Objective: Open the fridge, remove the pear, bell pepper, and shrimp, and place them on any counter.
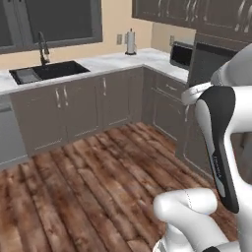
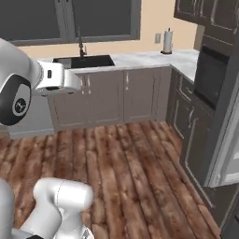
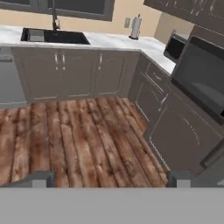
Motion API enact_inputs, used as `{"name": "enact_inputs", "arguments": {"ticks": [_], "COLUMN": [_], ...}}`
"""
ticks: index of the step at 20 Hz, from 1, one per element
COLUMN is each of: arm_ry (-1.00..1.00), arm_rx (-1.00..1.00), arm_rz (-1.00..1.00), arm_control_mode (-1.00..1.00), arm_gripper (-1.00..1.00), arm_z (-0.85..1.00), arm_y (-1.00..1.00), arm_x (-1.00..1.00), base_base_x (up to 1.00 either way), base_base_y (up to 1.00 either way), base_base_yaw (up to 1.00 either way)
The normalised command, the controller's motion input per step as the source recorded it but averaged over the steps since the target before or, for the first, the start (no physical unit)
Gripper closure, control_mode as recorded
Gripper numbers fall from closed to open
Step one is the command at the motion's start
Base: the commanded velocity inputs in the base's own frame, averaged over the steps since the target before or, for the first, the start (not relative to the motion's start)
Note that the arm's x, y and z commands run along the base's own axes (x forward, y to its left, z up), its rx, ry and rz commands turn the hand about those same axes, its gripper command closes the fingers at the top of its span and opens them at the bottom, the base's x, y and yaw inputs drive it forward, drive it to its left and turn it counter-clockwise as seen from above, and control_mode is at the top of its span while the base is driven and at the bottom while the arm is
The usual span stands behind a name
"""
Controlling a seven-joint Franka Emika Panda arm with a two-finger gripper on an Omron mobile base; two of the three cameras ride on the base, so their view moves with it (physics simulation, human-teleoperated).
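In the hand view my gripper (image 3: 109, 179) is open, its two dark fingertips (image 3: 39, 179) far apart with nothing between them, pointing over a wooden floor toward a corner of grey cabinets. At that view's lower right edge a grey steel surface with a dark bar handle looks like a corner of the fridge (image 3: 215, 168). A pale grey panel at the right edge of the right base view may be the same fridge (image 2: 229, 154). The pear, bell pepper and shrimp are out of view.
A marble worktop (image 1: 113, 61) with a black sink (image 1: 47, 71) and a paper towel roll (image 1: 130, 42) runs along the far wall. A microwave (image 1: 181, 55) sits at the corner. A dark wall oven (image 2: 210, 74) stands on the right. The wooden floor (image 1: 88, 182) lies between.
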Motion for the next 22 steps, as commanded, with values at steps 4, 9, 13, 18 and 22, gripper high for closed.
{"name": "enact_inputs", "arguments": {"ticks": [4, 9, 13, 18, 22], "arm_ry": [0.00, 0.00, 0.00, 0.00, 0.00], "arm_rx": [0.00, 0.00, 0.00, 0.00, 0.00], "arm_rz": [0.00, 0.00, 0.00, 0.00, 0.00], "arm_control_mode": [1.00, 1.00, 1.00, 1.00, 1.00], "arm_gripper": [-1.00, -1.00, -1.00, -1.00, -1.00], "arm_z": [0.00, 0.00, 0.00, 0.00, 0.00], "arm_y": [0.00, 0.00, 0.00, 0.00, 0.00], "arm_x": [0.00, 0.00, 0.00, 0.00, 0.00], "base_base_x": [0.00, 0.00, 0.00, 0.05, 0.13], "base_base_y": [0.00, 0.00, 0.00, -0.12, -0.13], "base_base_yaw": [-0.93, -0.93, -0.92, -0.84, -0.53]}}
